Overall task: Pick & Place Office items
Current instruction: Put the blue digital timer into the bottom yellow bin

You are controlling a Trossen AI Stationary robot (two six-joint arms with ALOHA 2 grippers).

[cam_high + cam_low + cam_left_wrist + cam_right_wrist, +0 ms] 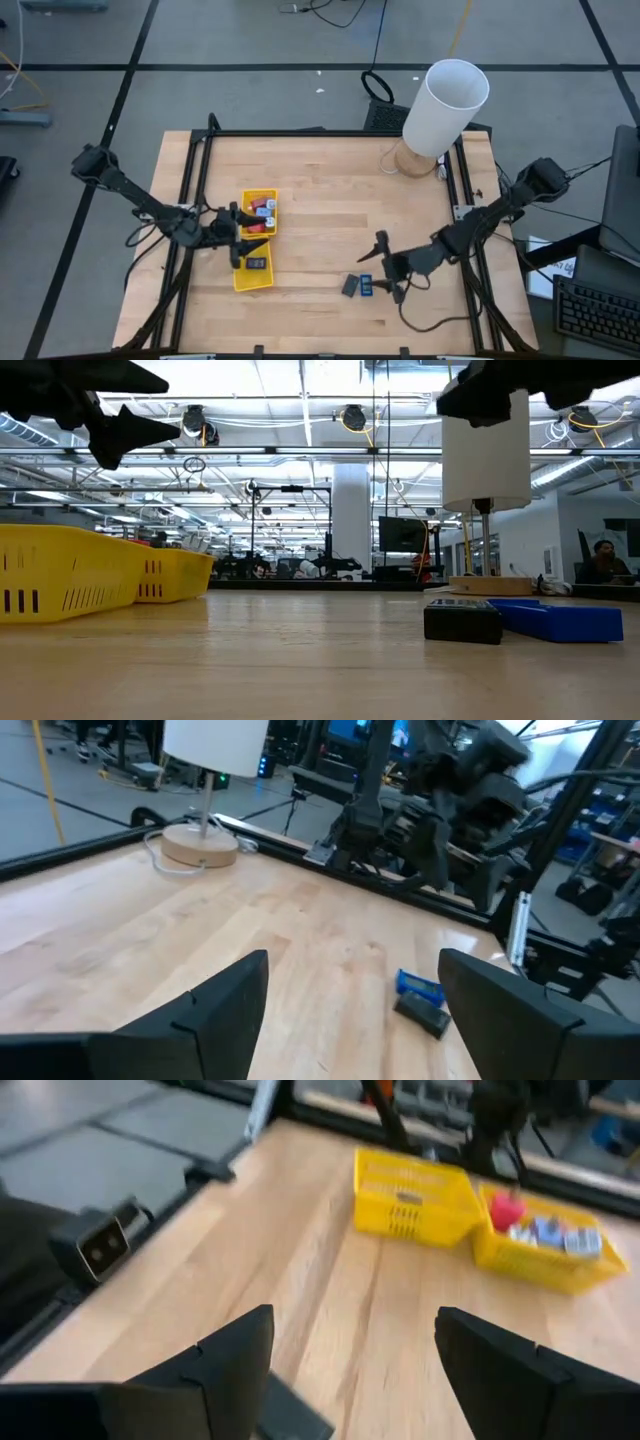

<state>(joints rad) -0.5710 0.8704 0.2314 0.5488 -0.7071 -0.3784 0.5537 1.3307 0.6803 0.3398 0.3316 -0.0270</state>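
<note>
A dark grey flat rectangle (pixel 349 286) and a blue one (pixel 367 286) lie side by side on the wood near the table's near edge; both show in the low view (pixel 462 620) (pixel 565 620). Red, blue and pale pieces (pixel 262 212) sit in the far compartment of the yellow tray (pixel 268 282), and a dark piece (pixel 256 264) lies in the near one. My left gripper (pixel 236 238) hovers open at the tray's left side, empty (pixel 350 1010). My right gripper (pixel 385 266) hangs open and empty just right of the two rectangles, facing the tray (pixel 352 1370).
A big white cylinder on a wooden base (pixel 440 110) stands at the far right corner, with a cable beside it. A black frame rail (pixel 330 131) runs round the table. Bare wood (pixel 330 220) lies between the tray and the right arm.
</note>
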